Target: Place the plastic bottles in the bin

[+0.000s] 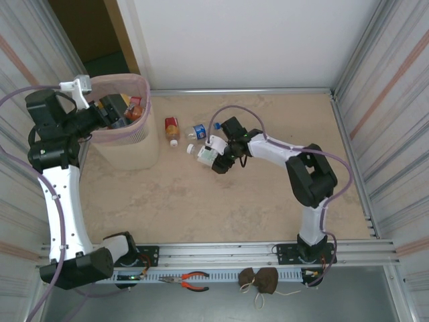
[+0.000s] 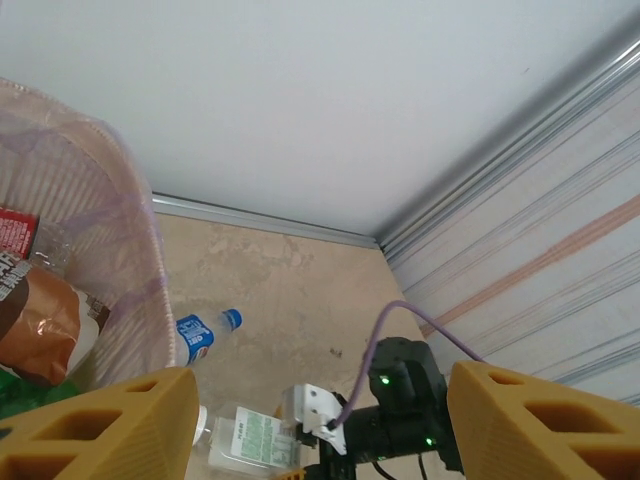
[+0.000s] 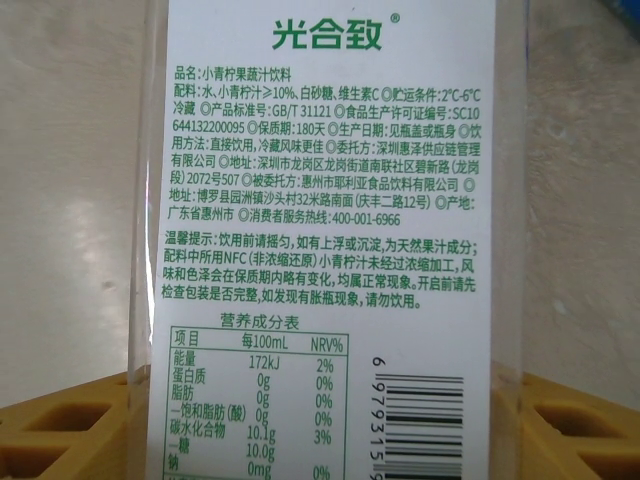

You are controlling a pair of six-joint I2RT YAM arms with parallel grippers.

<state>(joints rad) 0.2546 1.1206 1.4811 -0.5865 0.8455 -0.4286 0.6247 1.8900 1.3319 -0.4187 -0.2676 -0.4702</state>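
Step in hand: carry the clear bottle [image 1: 201, 153] over to the bin [image 1: 131, 151].
Right claw [image 1: 213, 155]: closed around the clear bottle across its white-and-green label, with a yellow pad on each side. Whether the bottle is off the tabletop [image 1: 201, 208] I cannot tell.
Doing it well: lift straight up first and keep the grip square on the flat label faces. The bottle should clear the bin's rim before the left claw lets go over the middle.
Left claw [image 1: 120, 113]: open and holding nothing, hanging above the bin's mouth.
The other arm: the left arm sits over the bin, so it probably waits to take the bottle from the right claw.
On the route: a red-labelled bottle [image 1: 171, 128] and a blue-labelled bottle [image 1: 198, 131] lie between the clear bottle and the bin. A low sweep would likely knock them.
Bin: at the far left of the tabletop, with snack packets and other things already inside.
Left to do: the two loose bottles on the tabletop.
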